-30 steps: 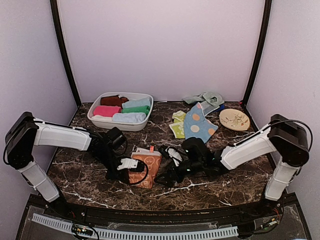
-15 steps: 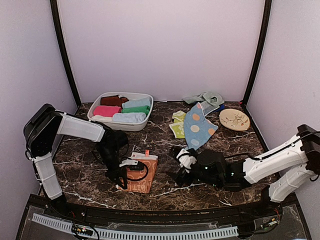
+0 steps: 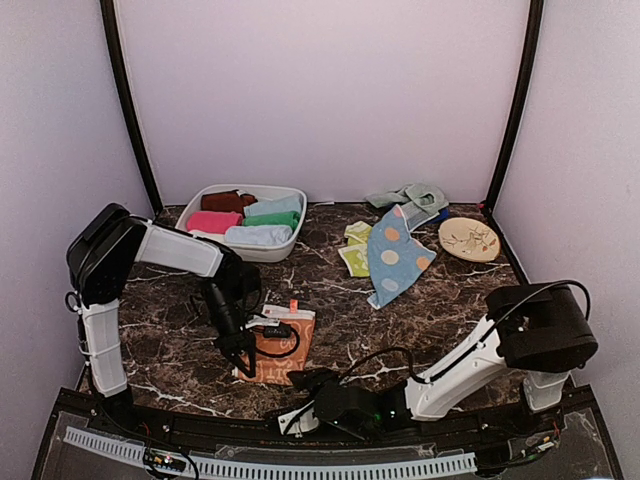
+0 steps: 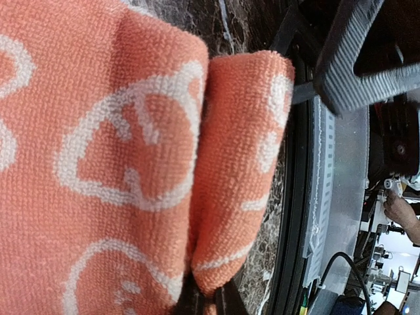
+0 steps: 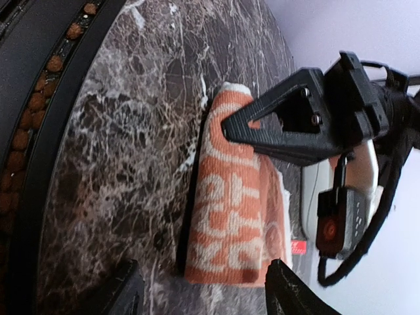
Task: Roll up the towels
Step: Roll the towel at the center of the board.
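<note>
Top external: orange towel (image 3: 285, 345) is lying folded on desk (image 3: 450, 300), near front edge, left of centre.
L jaws: closing tight on towel's left edge, pinching a fold.
R jaws: hanging open, low by front edge, facing towel, gripping nothing.
Risk: R pushing while L is tugging, so prob. a skewed, loose roll, or fold slipping out.

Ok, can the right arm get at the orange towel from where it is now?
Probably yes. The right gripper sits low at the near edge, jaws apart, facing the orange towel with only bare table between. The left gripper is clamped on the towel farther along, so the near end looks free.
</note>
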`<state>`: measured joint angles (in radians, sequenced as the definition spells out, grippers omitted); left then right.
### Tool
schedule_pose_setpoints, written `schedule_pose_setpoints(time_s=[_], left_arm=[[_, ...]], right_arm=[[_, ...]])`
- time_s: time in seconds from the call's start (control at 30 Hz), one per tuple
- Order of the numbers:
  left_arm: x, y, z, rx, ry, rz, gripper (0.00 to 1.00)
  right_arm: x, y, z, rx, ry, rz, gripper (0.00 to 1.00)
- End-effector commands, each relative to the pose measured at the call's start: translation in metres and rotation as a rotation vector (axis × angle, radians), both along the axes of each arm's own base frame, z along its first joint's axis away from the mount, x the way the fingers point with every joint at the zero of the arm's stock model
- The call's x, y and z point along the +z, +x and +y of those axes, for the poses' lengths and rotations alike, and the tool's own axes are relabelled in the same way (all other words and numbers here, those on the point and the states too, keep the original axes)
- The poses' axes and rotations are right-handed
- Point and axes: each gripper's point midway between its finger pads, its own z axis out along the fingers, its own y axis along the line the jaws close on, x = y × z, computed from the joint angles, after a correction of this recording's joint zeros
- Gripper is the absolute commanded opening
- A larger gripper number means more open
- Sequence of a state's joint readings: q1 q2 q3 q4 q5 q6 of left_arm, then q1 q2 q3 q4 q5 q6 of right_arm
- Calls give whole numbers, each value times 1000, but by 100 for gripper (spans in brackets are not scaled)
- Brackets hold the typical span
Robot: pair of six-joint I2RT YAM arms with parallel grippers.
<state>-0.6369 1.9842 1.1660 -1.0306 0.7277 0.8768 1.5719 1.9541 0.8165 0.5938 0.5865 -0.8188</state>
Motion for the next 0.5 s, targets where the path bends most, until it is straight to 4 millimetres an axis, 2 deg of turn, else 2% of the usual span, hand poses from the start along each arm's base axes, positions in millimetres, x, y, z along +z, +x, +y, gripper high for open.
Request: schedule_pose_setpoints(time_s=[0.0,0.13,0.33,0.47], left_arm=[[-2,-4,6,-22,27,37,0],[-1,-4,5,-30,28,51,0],[2,-3,4,-41,22,57,0],[2,-4,6,-57,22,54,0]], right_arm=[[13,11,27,46,16,-169,60],[5,27,30,28,3,-224,53],[-10,40,29,-18,-24,-138,41],[-12,41,30,-51,-6,-47,20]])
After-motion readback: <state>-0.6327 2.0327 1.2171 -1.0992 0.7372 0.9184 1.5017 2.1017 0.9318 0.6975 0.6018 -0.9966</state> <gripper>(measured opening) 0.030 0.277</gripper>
